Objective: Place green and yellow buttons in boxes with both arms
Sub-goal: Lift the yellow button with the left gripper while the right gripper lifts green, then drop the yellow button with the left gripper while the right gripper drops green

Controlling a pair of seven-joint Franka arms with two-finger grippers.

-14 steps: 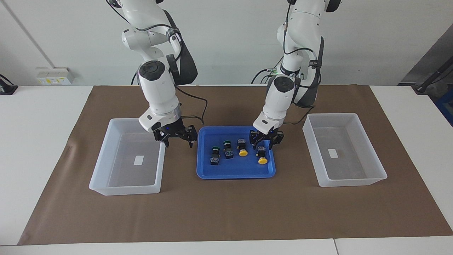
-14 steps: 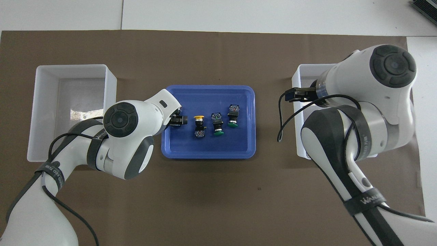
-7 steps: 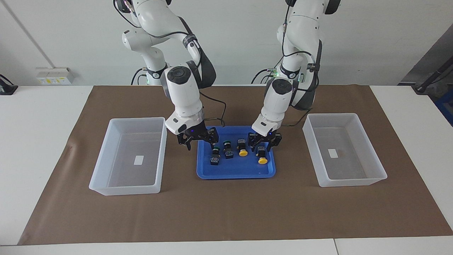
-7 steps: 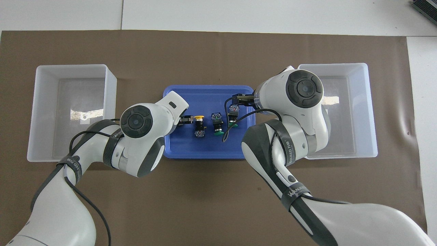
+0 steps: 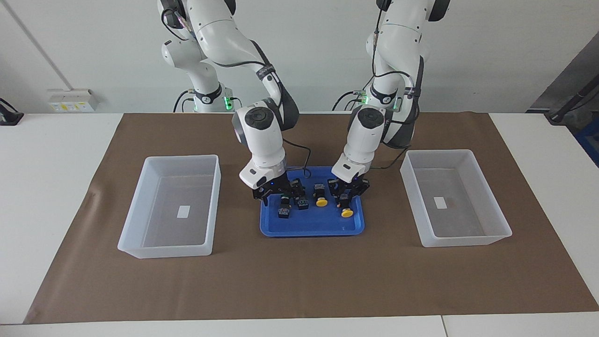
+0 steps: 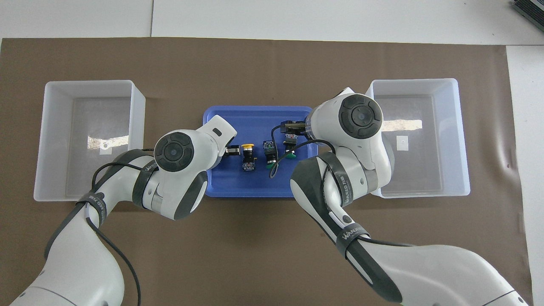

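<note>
The fingers (image 5: 265, 200) of the right gripper (image 5: 280, 196) are spread apart, low over the outer green button (image 5: 283, 211), the button closest to the right arm's end of the blue tray (image 5: 309, 229); whether they touch it cannot be told. The left gripper (image 5: 347, 193) also has its fingers parted, set on either side of the black body of the outer yellow button (image 5: 346, 213), whose cap points away from the robots; contact here cannot be told either. Between these two lie the inner green button (image 5: 302, 202) and the inner yellow button (image 5: 321, 201). All four lie on their sides in a row across the tray, apart from one another. In the overhead view only the inner yellow button (image 6: 247, 147), the inner green button (image 6: 270, 155) and the outer green button (image 6: 290, 146) show; the fourth is covered by the left arm. The tray sits at the centre of both frames on a brown mat (image 5: 299, 281) that covers the middle of the white tabletop (image 5: 56, 140). The right-arm box (image 5: 140, 224) stands on the mat at mid-height of the facing frame, toward the right arm's end and well apart from the tray, with a white label (image 5: 183, 211) on its floor. The left-arm box (image 5: 468, 241) stands likewise toward the left arm's end and carries its own label sticker (image 5: 439, 202).
</note>
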